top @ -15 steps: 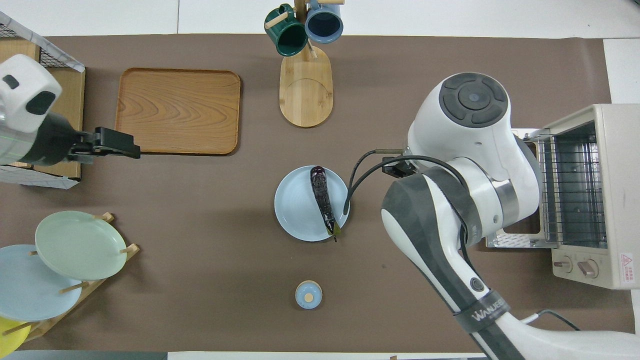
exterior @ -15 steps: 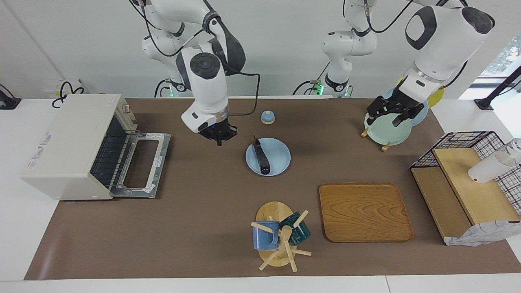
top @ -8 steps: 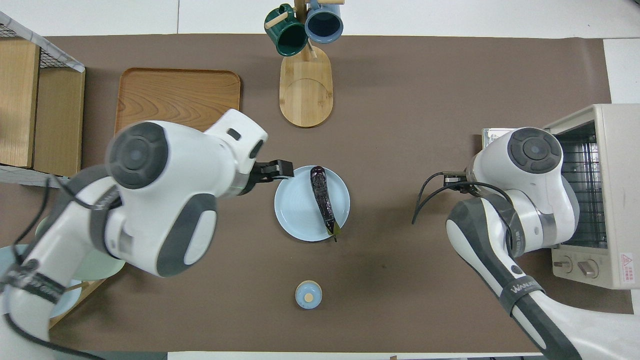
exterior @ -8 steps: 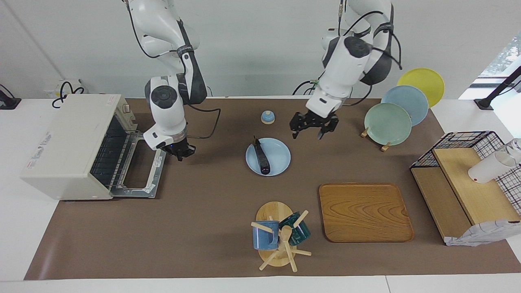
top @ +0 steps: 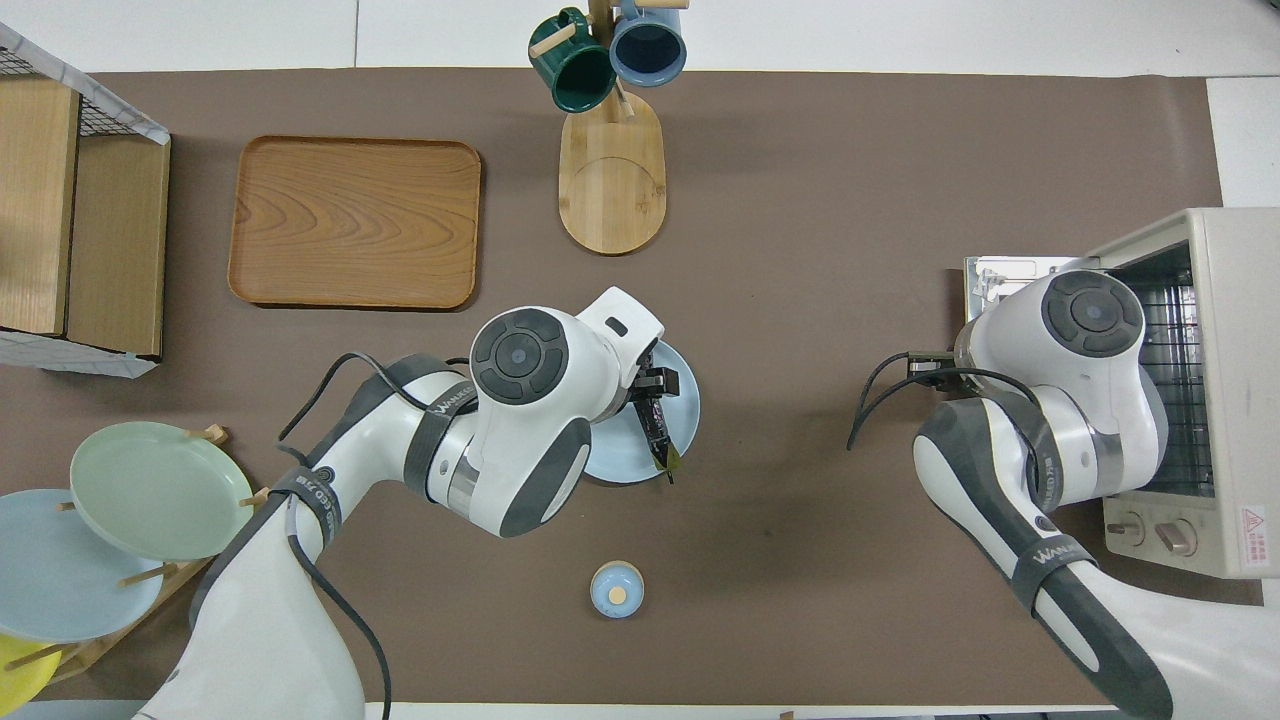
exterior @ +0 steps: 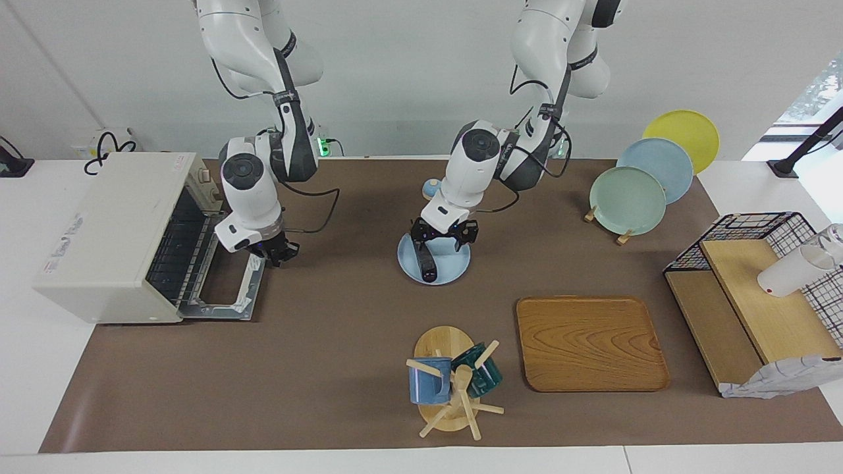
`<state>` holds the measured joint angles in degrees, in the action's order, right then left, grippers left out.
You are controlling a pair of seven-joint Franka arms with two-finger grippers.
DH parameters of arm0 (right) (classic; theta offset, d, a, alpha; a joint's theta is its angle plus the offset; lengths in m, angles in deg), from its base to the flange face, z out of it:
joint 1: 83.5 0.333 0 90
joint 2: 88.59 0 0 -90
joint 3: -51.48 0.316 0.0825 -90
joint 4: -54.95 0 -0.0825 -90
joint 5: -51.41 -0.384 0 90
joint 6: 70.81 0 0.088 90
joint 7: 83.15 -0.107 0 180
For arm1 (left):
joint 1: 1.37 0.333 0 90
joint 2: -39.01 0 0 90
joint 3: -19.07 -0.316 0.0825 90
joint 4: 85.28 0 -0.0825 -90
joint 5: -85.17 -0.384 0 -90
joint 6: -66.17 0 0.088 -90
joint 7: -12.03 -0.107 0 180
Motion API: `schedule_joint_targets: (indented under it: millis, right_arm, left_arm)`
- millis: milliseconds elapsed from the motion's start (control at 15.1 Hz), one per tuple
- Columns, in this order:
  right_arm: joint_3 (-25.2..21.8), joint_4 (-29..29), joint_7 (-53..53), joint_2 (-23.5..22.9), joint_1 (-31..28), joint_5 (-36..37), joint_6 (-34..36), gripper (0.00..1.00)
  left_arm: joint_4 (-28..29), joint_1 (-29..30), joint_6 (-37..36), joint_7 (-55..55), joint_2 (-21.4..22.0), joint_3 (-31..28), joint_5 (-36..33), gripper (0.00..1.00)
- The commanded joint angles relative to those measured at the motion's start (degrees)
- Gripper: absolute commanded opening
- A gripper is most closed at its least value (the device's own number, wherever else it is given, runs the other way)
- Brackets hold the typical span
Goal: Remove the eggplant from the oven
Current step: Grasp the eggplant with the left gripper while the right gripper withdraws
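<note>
The dark purple eggplant (exterior: 427,262) lies on a pale blue plate (exterior: 456,264) at the table's middle, outside the oven; it also shows in the overhead view (top: 657,435) on the plate (top: 685,420). My left gripper (exterior: 442,237) is open and hangs low over the eggplant's blunt end, fingers to either side; in the overhead view (top: 655,385) it covers that end. The cream-white oven (exterior: 112,227) stands at the right arm's end, its door (exterior: 227,270) folded down flat and its rack bare (top: 1150,380). My right gripper (exterior: 275,253) hangs over the door's handle edge.
A small blue bell (top: 617,590) sits nearer to the robots than the plate. A wooden tray (exterior: 589,342) and a mug tree (exterior: 451,385) lie farther out. A plate rack (exterior: 629,197) and a wire basket shelf (exterior: 757,289) stand at the left arm's end.
My left gripper swung from the left arm's end of the table across to above the eggplant on the plate. My right gripper moved away from the plate to the oven door. The eggplant has not moved.
</note>
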<state>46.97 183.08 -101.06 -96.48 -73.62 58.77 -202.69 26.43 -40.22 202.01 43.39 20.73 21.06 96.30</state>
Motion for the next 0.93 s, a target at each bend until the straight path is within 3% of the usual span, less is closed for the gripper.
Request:
schedule_joint_targets:
  millis: [0,266,398,598,664,730,863]
  right_arm:
    - [0.82,1.15,1.82,0.6,-2.41,1.43,-1.27,0.0]
    - [0.82,0.98,5.08,0.6,-2.85,3.18,-0.75,0.0]
    - [0.82,0.1,5.34,0.34,-2.94,4.33,-0.31,0.0]
    - [0.9,-5.68,6.22,-0.11,-3.03,4.51,7.13,0.0]
    - [0.9,-7.27,7.62,0.07,-3.12,4.42,10.3,0.0]
    - [0.9,-8.07,9.46,0.59,-3.12,4.16,12.42,0.0]
    - [0.9,-8.87,11.93,2.17,-4.25,3.72,15.24,0.0]
  left_arm:
    - [-0.18,-1.58,1.45,0.36,-0.7,-1.11,0.56,0.99]
    - [-0.09,-2.28,2.5,0.45,-1.4,-1.11,0.56,0.83]
    - [-0.09,-2.37,3.38,0.54,-2.02,-1.11,0.56,0.8]
    - [-0.09,-2.37,3.64,0.54,-2.02,-1.11,0.56,0.8]
    - [-0.09,-2.37,3.99,0.97,-2.02,-1.11,0.56,0.75]
    - [-0.09,-2.46,4.52,1.76,-2.02,-1.11,0.56,0.63]
    - [-0.09,-2.55,4.52,2.03,-2.11,-1.11,0.56,0.3]
